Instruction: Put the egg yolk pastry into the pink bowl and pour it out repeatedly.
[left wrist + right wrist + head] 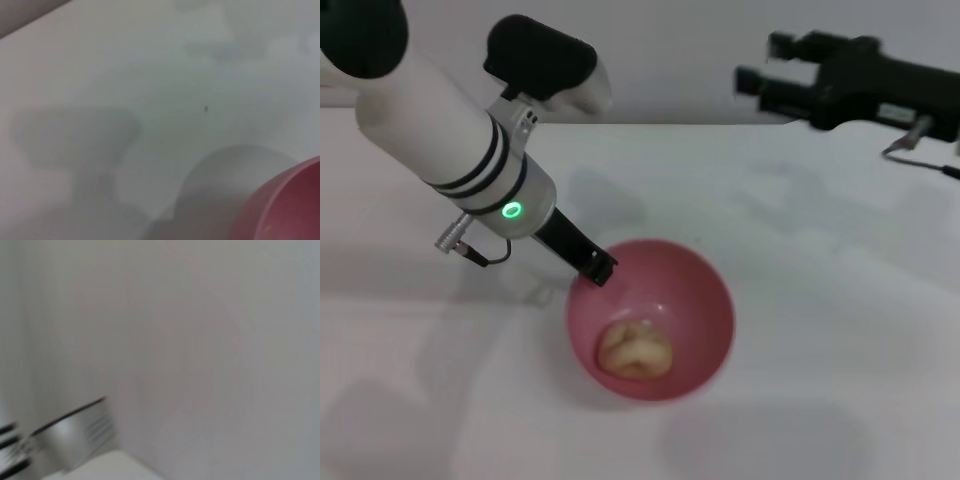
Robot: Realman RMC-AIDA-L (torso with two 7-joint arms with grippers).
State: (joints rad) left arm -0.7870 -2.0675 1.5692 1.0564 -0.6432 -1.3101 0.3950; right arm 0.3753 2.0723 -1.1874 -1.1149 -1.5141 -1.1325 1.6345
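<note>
The pink bowl (695, 300) stands mid-table in the head view, and a slice of its outer wall (290, 205) shows in the left wrist view. Inside it, on the bottom, lies the egg yolk pastry (636, 350), a pale lumpy ball. My left gripper (597, 266) reaches down from the left and is shut on the bowl's far-left rim. Only its dark inner finger shows. My right gripper (760, 62) hangs high at the back right, open and holding nothing, well away from the bowl.
The white table (820, 220) runs back to a pale wall. A thin cable (920, 160) trails from the right arm at the far right edge. The right wrist view shows only a blank wall and a metallic part (70, 440).
</note>
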